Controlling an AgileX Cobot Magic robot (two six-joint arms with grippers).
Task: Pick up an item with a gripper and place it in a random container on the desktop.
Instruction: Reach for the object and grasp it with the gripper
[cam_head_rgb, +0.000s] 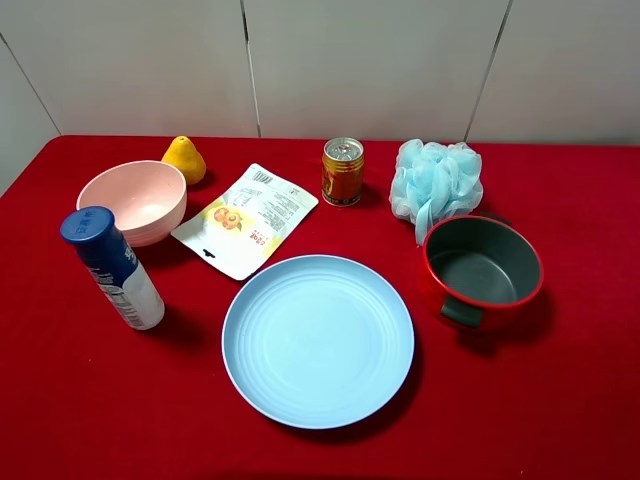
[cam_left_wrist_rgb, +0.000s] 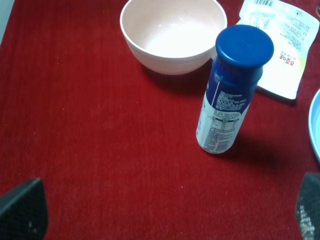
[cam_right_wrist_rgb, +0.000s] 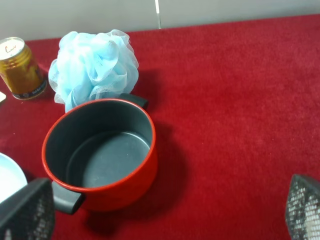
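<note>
On the red table stand a pink bowl, a blue plate and a red pot, all empty. Items are a blue-capped white bottle, a yellow pear, a white snack pouch, a gold can and a light blue bath pouf. My left gripper is open and empty, above the cloth near the bottle and the bowl. My right gripper is open and empty, near the pot and the pouf. Neither arm shows in the exterior high view.
A white panelled wall runs along the table's far edge. Bare red cloth lies at the front left and at the right of the pot. The pouf touches the pot's far rim.
</note>
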